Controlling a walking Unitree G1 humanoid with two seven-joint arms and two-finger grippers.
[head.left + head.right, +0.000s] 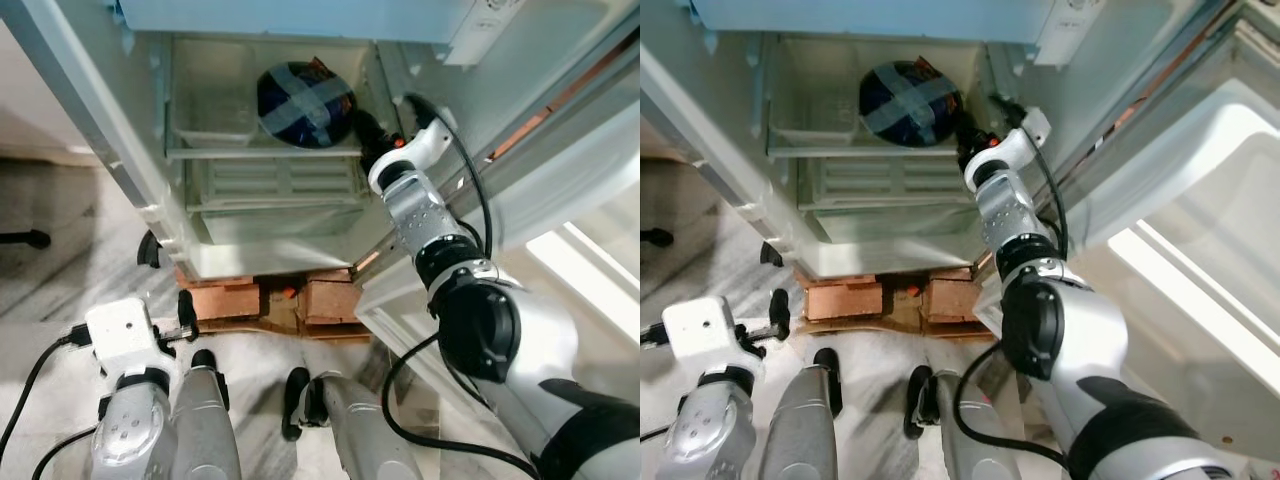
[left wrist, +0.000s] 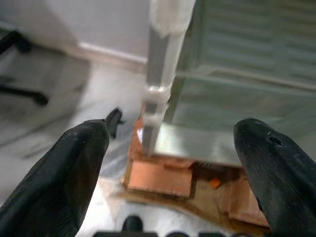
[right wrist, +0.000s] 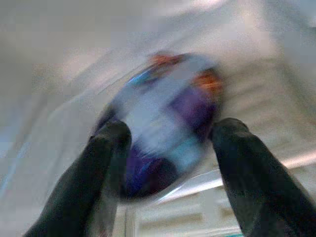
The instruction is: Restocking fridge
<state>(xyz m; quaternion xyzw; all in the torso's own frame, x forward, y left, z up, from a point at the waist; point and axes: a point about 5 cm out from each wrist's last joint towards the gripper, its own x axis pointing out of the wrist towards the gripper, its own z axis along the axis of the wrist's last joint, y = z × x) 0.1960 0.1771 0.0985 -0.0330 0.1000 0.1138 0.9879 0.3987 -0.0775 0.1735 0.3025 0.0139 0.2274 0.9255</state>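
A round dark-blue packet crossed with light-blue tape (image 1: 305, 103) lies on the glass shelf (image 1: 230, 153) inside the open fridge. My right arm reaches up into the fridge, and its gripper (image 1: 366, 130) sits at the packet's right edge. In the right wrist view the gripper (image 3: 168, 138) is open, one black finger (image 3: 106, 153) on each side of the blurred packet (image 3: 168, 113). My left gripper (image 2: 170, 163) hangs low by the fridge's lower left corner, open with nothing between its fingers.
A clear drawer (image 1: 270, 185) sits under the shelf. The fridge stands on orange bricks (image 1: 230, 298). Its open door (image 1: 1200, 230) swings out on the right, close to my right arm. My legs (image 1: 340, 420) stand on pale marble floor just before the fridge.
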